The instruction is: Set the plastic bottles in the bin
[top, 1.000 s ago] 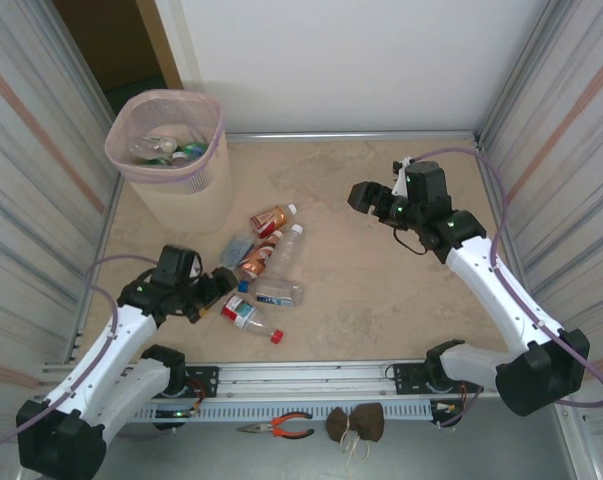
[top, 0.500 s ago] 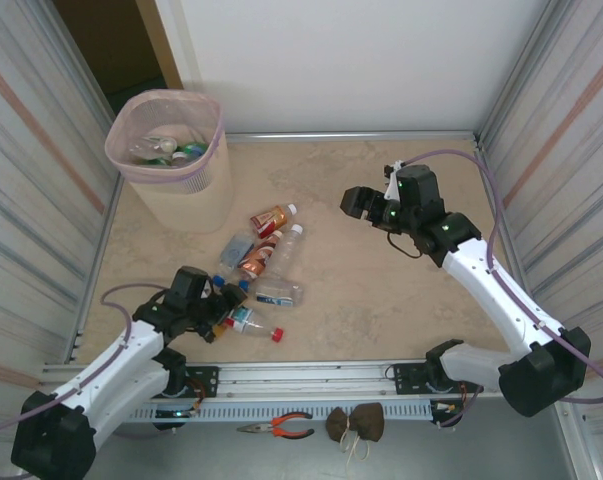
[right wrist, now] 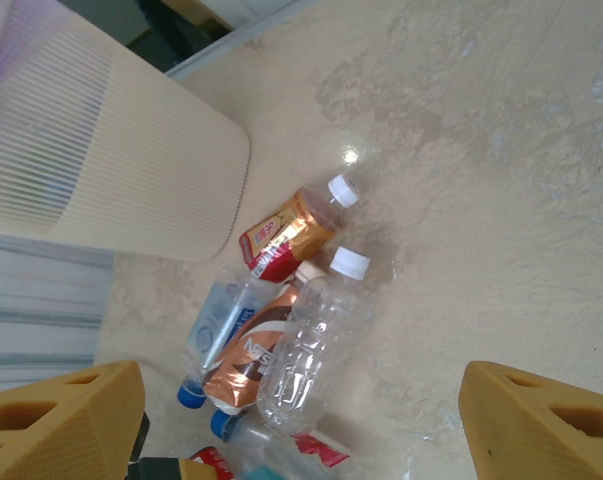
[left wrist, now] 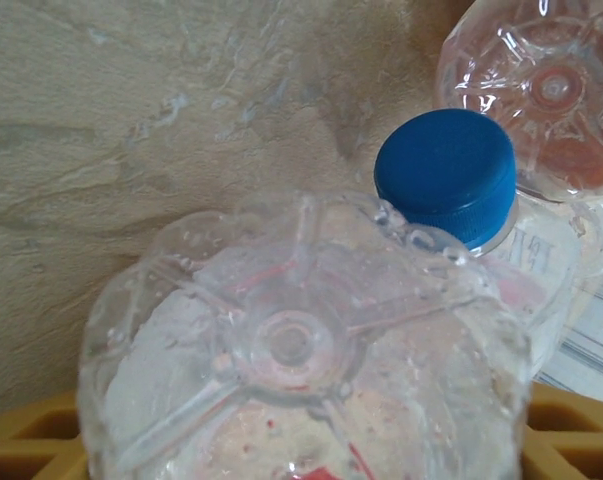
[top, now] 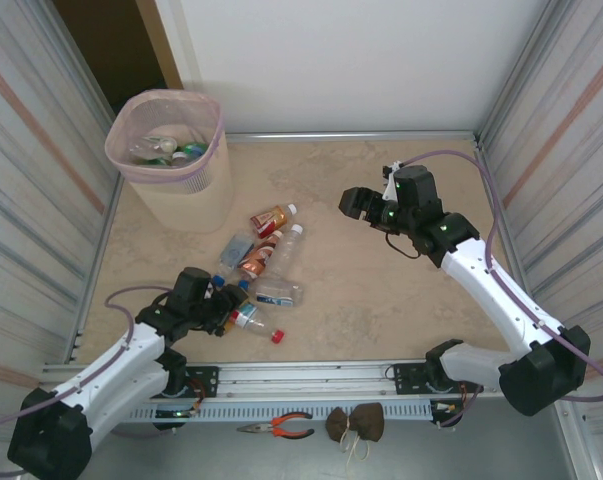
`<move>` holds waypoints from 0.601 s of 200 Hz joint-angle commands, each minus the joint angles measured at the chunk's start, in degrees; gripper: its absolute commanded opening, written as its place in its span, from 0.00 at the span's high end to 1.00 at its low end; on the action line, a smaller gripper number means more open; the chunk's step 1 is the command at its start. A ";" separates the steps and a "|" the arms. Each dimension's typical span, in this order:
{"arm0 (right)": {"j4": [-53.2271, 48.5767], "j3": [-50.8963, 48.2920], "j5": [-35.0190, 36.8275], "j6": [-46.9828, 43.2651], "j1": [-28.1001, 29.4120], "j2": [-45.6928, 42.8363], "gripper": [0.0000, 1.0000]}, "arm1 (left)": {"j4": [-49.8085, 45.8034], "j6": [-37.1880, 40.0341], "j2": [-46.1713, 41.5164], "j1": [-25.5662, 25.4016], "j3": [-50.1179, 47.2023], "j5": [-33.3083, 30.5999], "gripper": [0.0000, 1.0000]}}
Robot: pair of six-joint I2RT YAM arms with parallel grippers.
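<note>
Closing at the left pincer [top: 219, 306], with a clear red-capped bottle [top: 246, 318] lying between its yellow fingers [left wrist: 21, 445], flat end facing the wrist. Just past that bottle, a blue cap [left wrist: 446, 170] and more bottles [top: 271, 250] in a heap. Far beyond, off to the left, the bin [top: 171, 200] with bottles inside. Wide open at the right pincer [top: 353, 203], up in the air, well apart from the heap.

Beige ribbed bin [top: 186, 195] — pink liner [top: 131, 120].
</note>
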 commanded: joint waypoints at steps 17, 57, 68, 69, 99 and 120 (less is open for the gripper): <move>0.91 0.11 1.29 0.38 0.42 0.41 0.19 | 0.94 0.37 0.98 -0.48 0.80 -0.86 0.37; 0.52 0.13 1.89 0.15 0.37 -0.09 0.19 | -0.49 4.04 0.99 -0.48 3.43 -1.15 0.37; 0.47 0.12 2.03 0.13 0.39 -0.24 0.19 | -1.62 5.79 1.04 -0.48 4.77 -1.46 0.37; 0.43 0.08 2.01 0.12 0.37 -0.20 0.19 | -1.79 5.89 1.07 -0.48 4.98 -1.52 0.37; -0.01 0.13 2.77 -0.22 0.37 -0.67 0.19 | -4.15 12.09 1.16 -0.49 9.50 -1.43 0.38; -0.22 0.12 3.46 -0.45 0.31 -1.16 0.19 | -6.45 19.00 1.43 -0.32 14.50 -1.48 0.40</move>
